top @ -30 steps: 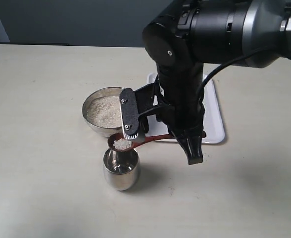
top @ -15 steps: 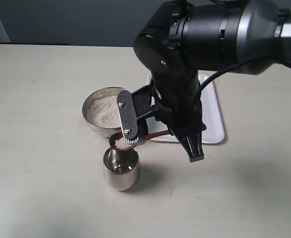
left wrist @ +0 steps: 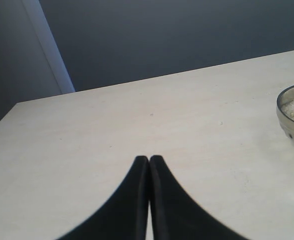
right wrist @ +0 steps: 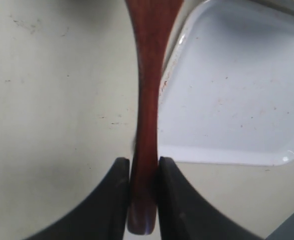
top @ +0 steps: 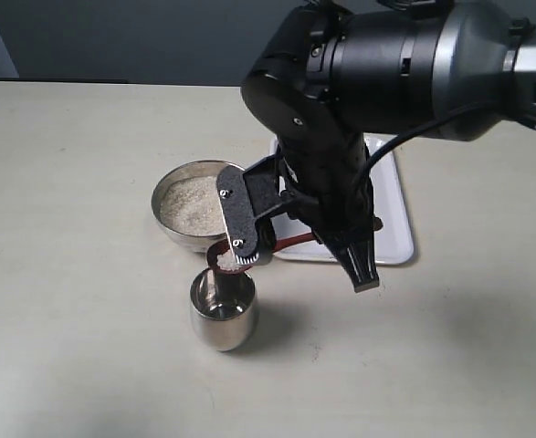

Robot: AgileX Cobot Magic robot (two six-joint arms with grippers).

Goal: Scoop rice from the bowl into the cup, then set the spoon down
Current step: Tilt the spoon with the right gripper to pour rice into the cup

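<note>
Tipping rice (top: pixel 220 263) from the spoon (right wrist: pixel 148 100), pinched in the right gripper (right wrist: pixel 144 172), calls for a slow roll, head centred over the lower-centre cup (top: pixel 223 315).

Reddish-brown spoon (right wrist: pixel 147 100), off-white rice (top: pixel 192 203), shiny steel bowl (top: pixel 164 229) and cup (top: pixel 222 321), white tray (top: pixel 391 219).
</note>
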